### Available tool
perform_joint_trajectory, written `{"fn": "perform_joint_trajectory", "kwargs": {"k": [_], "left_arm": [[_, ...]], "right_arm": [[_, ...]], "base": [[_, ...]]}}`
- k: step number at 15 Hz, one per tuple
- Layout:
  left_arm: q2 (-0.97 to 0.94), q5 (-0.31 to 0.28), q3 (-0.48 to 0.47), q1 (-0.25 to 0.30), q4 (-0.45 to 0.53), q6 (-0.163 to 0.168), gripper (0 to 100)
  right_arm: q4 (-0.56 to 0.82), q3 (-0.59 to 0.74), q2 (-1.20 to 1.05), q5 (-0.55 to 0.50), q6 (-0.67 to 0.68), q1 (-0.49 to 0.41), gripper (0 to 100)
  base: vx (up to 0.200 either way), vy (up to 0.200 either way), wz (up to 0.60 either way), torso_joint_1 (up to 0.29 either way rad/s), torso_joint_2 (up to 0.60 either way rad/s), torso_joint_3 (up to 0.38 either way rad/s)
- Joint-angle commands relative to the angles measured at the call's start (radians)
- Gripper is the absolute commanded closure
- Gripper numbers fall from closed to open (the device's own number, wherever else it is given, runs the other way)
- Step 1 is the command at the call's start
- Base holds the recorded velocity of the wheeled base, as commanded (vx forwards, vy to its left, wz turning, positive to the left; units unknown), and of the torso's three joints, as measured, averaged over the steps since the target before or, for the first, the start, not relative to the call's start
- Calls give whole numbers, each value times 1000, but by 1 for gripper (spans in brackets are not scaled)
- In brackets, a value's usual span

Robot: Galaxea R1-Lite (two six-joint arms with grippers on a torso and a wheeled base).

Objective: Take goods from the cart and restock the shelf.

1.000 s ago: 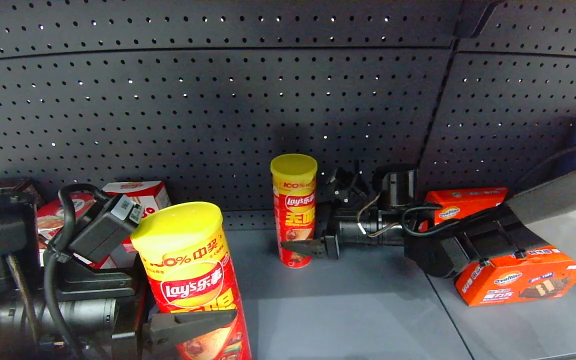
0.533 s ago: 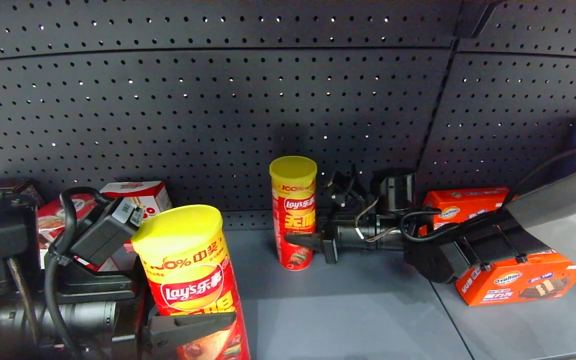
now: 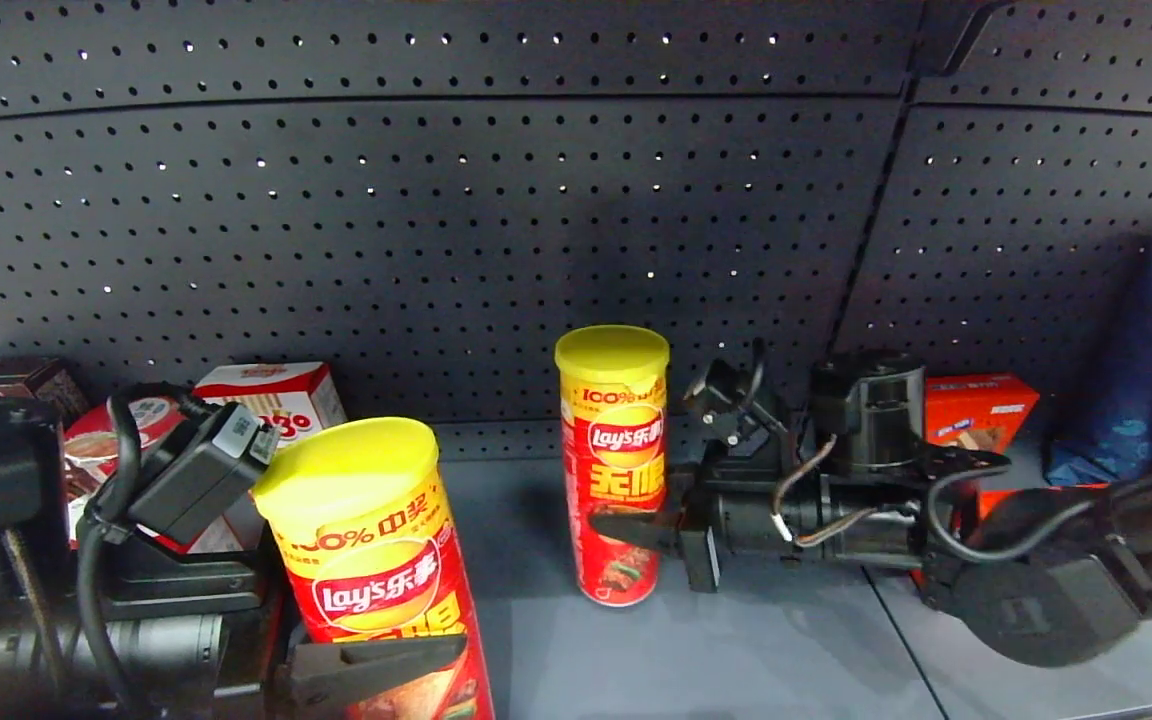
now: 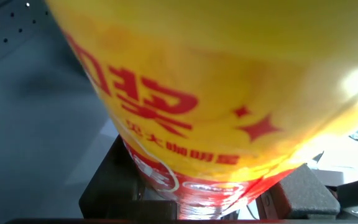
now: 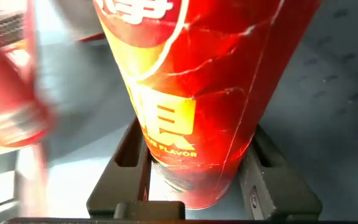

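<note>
Entry one: right claw (image 3: 628,528) clamped low on upright chip can (image 3: 614,440), mid shelf (image 3: 736,650), near pegboard (image 3: 436,250). Entry two: left claw (image 3: 386,652) clamped on second chip can (image 3: 366,540), nearer us. We advise seating each base flat before releasing.

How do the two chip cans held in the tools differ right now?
The left can, in the left tool, is nearer the head camera; the right can, in the right tool, stands farther back. The left can looks slightly tilted; the right can is upright. The right can's base seems to meet the shelf deck; the left can's base is cut off. Both are red with yellow lids.
</note>
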Motion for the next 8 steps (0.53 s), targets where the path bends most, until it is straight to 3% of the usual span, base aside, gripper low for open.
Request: {"fn": "perform_joint_trajectory", "kwargs": {"k": [1, 8], "left_arm": [[0, -1, 1, -2, 0, 0, 100], [6, 3, -13, 0, 0, -2, 100]], "right_arm": [[-5, 100, -139, -19, 11, 57, 100], [-97, 273, -234, -125, 13, 94, 100]], "base": [[0, 0, 0, 0, 0, 0], [0, 0, 0, 0, 0, 0]]}}
